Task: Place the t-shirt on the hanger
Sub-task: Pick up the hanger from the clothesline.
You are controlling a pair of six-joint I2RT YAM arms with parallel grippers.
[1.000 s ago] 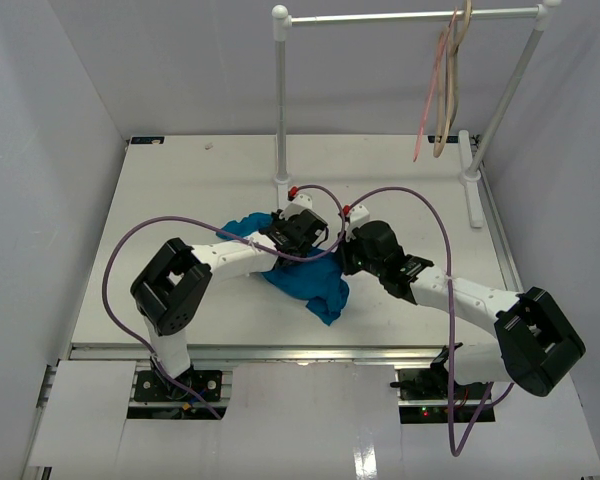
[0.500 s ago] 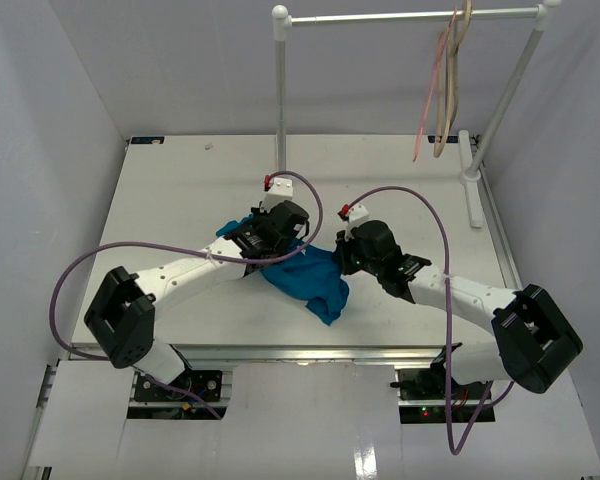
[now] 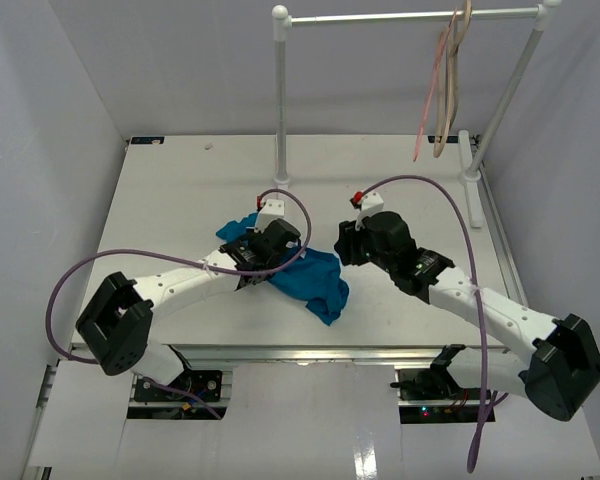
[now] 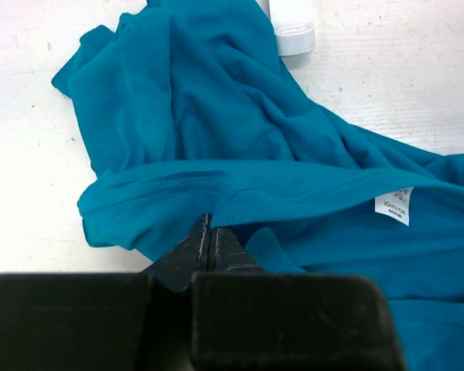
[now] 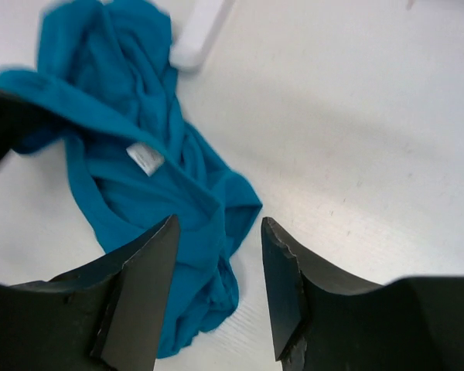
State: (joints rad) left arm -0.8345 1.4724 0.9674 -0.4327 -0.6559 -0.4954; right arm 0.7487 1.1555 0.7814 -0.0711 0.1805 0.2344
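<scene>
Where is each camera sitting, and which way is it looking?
Top external: high behind the arm bases, looking down on the table, the t-shirt and the far rack; both arms show.
Left wrist: low over the table, looking along the left gripper, shut on the t-shirt's neckline; of the robot, only that gripper shows.
Right wrist: higher, looking down between the open right gripper's jaws at the t-shirt and table.
Shared: both wrist views show the t-shirt's white neck label.
</scene>
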